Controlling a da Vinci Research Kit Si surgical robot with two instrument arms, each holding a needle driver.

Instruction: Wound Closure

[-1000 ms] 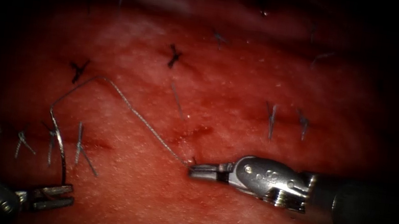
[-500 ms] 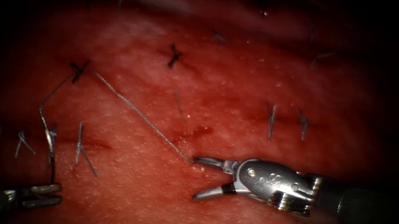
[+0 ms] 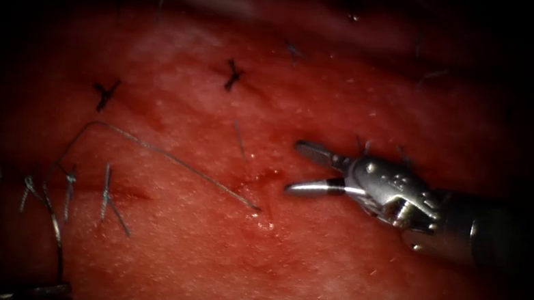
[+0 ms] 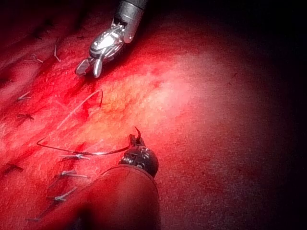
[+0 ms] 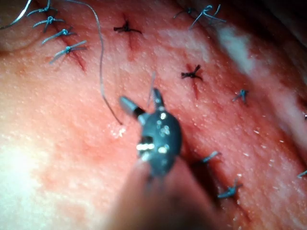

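Left of my right tool [image 3: 293,168], jaws spread and empty, thread [image 3: 170,156] lies slack on tissue [image 3: 306,272]; left tool [image 3: 41,294] grips the curved needle, I think.

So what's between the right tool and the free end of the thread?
Bare tissue, with a small dark cut just above that stretch; the right tool, open, holds nothing. The thread end lies apart, seen in the endoscope view.

We can read no text, label, brand or number anywhere. The right tool [image 3: 372,184] carries some small marks on its metal wrist in the endoscope view, but we cannot make them out as letters or digits.
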